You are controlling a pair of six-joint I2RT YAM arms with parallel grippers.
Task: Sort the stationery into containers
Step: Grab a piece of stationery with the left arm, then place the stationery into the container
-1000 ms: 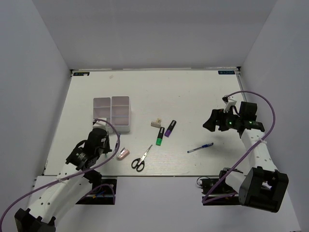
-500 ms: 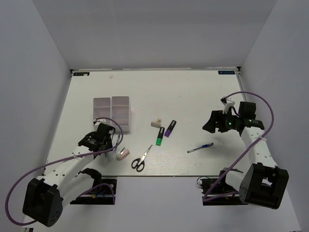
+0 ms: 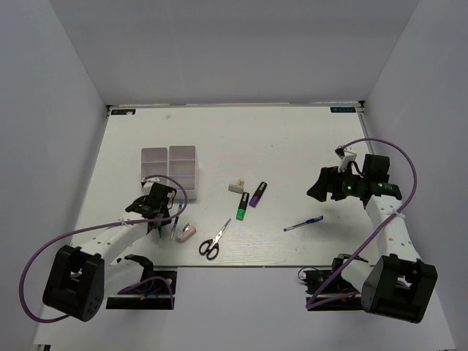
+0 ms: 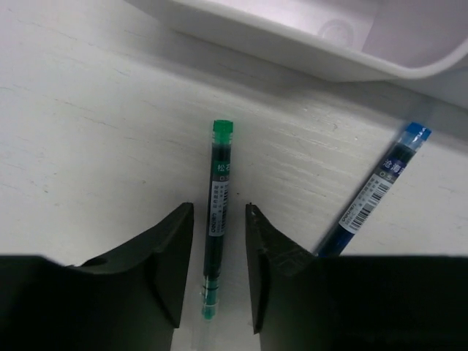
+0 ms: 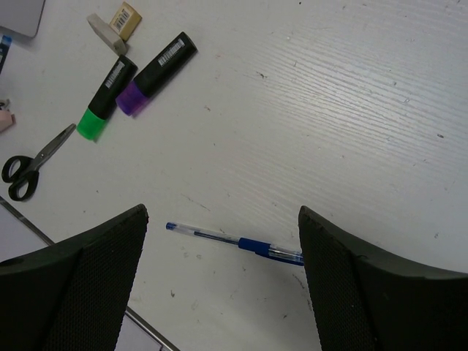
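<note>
My left gripper [image 3: 167,216] is low on the table just in front of the white organizer tray [image 3: 170,172]. In the left wrist view its jaws [image 4: 218,212] are open and straddle a thin green pen [image 4: 218,175] lying on the table, with a small gap on each side. A second blue pen [image 4: 374,189] lies to its right. My right gripper [image 3: 318,186] is wide open and empty above the thin blue pen [image 5: 241,241]. The scissors [image 3: 212,241], pink block [image 3: 187,233], green highlighter [image 3: 242,207], purple highlighter [image 3: 257,194] and beige block [image 3: 236,186] lie on the table.
The tray's rim [image 4: 292,44] runs close above the left fingers. The table's front edge [image 3: 241,265] is near the scissors and the blue pen. Grey walls enclose the table on three sides.
My left arm has come down at the tray's front, over the green pen. The right arm has barely moved. No item has shifted.
</note>
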